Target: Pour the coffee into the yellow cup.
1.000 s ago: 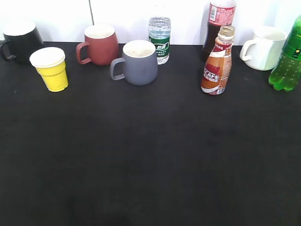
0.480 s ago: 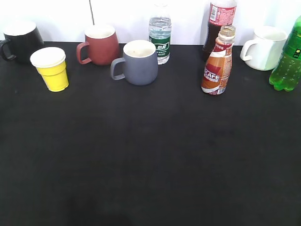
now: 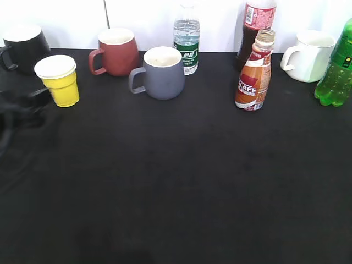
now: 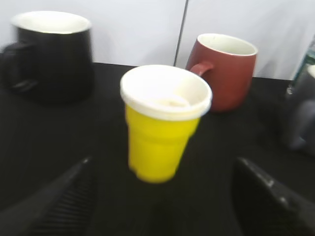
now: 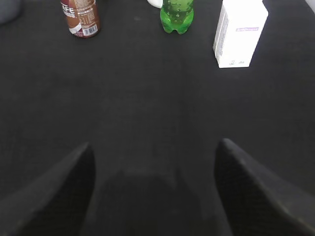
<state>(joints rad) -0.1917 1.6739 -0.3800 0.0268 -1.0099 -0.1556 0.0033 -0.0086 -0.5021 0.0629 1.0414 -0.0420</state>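
Note:
The yellow cup (image 3: 58, 80) stands upright at the back left of the black table; in the left wrist view (image 4: 162, 123) it stands just ahead of the jaws, centred between them. My left gripper (image 4: 162, 167) is open and empty, short of the cup; in the exterior view it is a dark blur (image 3: 22, 107) at the left edge. The coffee bottle (image 3: 254, 71), uncapped with an orange-brown "CAFE" label, stands at the back right, also in the right wrist view (image 5: 80, 17). My right gripper (image 5: 155, 150) is open, empty, far from the bottle, not seen in the exterior view.
Black mug (image 3: 23, 47), red-brown mug (image 3: 115, 51), grey mug (image 3: 162, 71), water bottle (image 3: 187, 38), cola bottle (image 3: 256, 27), white mug (image 3: 309, 55) and green bottle (image 3: 335, 69) line the back. A white box (image 5: 240, 32) stands at the right.
My left gripper has come into the exterior view at the left edge, close beside the yellow cup. The cups and bottles have not moved.

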